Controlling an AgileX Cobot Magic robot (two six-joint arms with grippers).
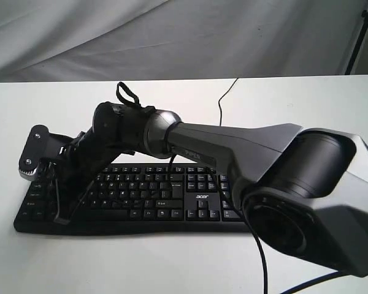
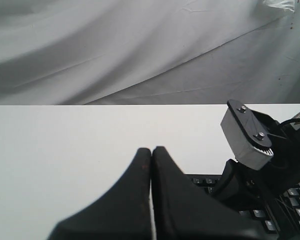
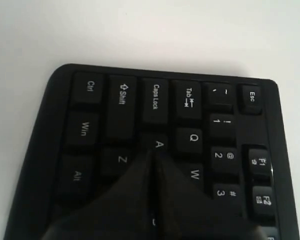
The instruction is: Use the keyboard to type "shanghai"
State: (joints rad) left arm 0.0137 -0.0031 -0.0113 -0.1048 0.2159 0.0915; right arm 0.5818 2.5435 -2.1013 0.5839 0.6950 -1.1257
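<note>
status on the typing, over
Left gripper shut, off the keyboard. Right gripper shut, tips at the A key. Nothing else on the keys.

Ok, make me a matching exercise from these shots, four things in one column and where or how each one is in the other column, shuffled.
Things:
1. right gripper
2. left gripper
3. acer logo
4. thin black cable

Places or states:
A. white, printed above the arrow keys
B. shut, tips over the A key
C. lies on the white table beyond the keyboard
D. shut, bare white table behind its tips

Pairs: 1-B, 2-D, 3-A, 4-C.
</note>
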